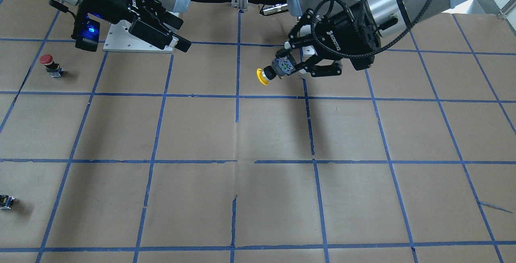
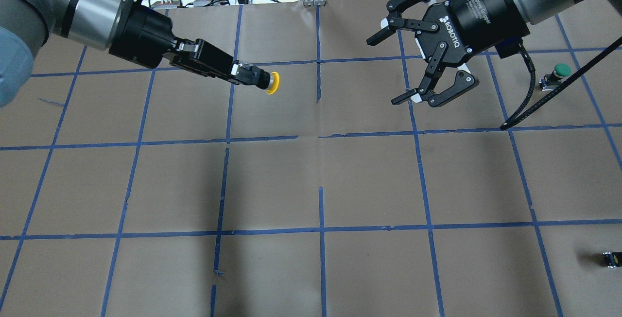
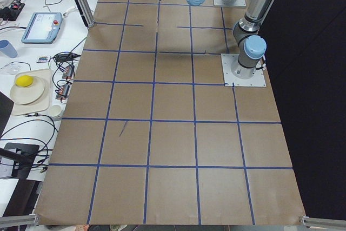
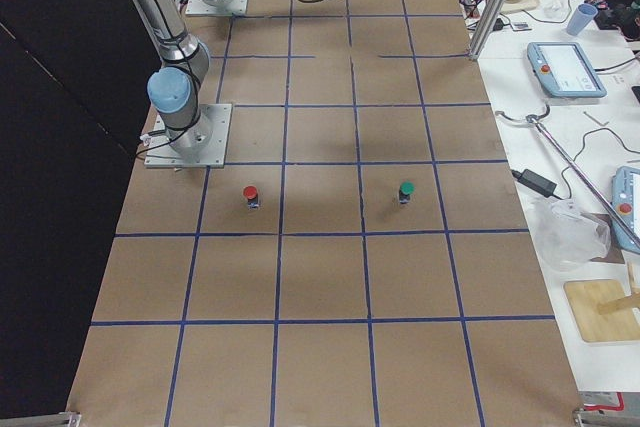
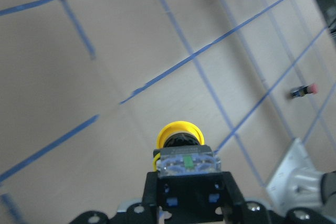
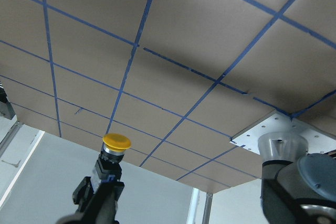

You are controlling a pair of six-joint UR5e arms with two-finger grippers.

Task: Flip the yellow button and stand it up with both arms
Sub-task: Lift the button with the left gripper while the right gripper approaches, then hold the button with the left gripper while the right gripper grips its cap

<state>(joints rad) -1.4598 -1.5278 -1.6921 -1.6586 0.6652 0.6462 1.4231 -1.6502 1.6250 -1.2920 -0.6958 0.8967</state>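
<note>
Seemingly light and rigid, the yellow button (image 2: 265,81) is clamped at its base by the left gripper (image 2: 244,73) and best taken at its neck by the right gripper (image 2: 385,71), fingers apart.

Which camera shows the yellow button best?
The front-facing view: the yellow button is held sideways by the left gripper, with cap, body and base all showing. Overhead shows mostly cap and body. The left wrist sees its base end; the right wrist sees it small. The side views are too far to tell.
</note>
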